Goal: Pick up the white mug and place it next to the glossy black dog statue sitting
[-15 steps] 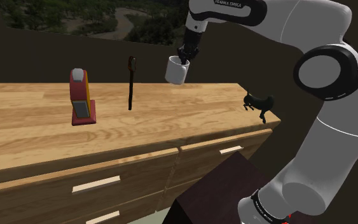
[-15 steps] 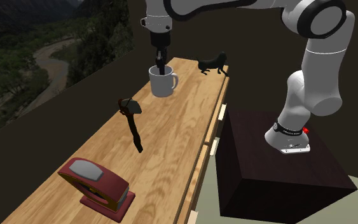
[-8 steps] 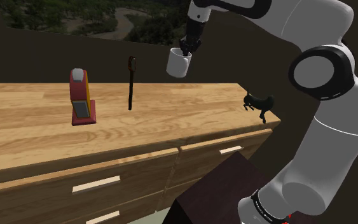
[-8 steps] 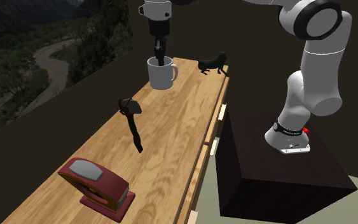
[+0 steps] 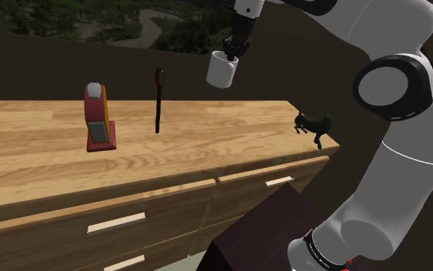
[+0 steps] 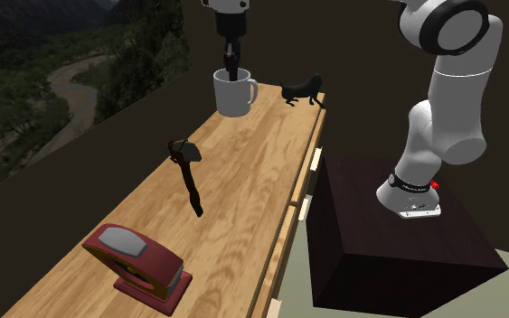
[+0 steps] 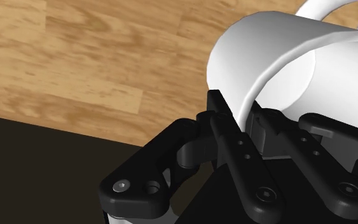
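Note:
The white mug (image 5: pixel 223 71) hangs in the air above the back of the wooden counter, with my black gripper (image 5: pixel 231 55) shut on its rim from above. From the other side the white mug (image 6: pixel 234 93) shows its handle turned toward the black dog statue (image 6: pixel 302 89), and the gripper (image 6: pixel 232 72) reaches into its mouth. The dog statue (image 5: pixel 314 125) stands at the counter's end nearest the stand, to the shoulder view's right of the mug. Close up, the mug's wall (image 7: pixel 279 70) sits between the two fingers (image 7: pixel 225 130).
A red and grey device (image 5: pixel 98 118) stands upright on the counter (image 5: pixel 45 154). A thin black tool (image 5: pixel 159 100) stands between it and the mug. Drawers (image 5: pixel 114 223) run along the counter's front. The dark stand (image 6: pixel 388 244) sits beside the counter.
The gripper has lifted the mug higher off the counter and carried it a little toward the dog statue's end. The other things have not moved.

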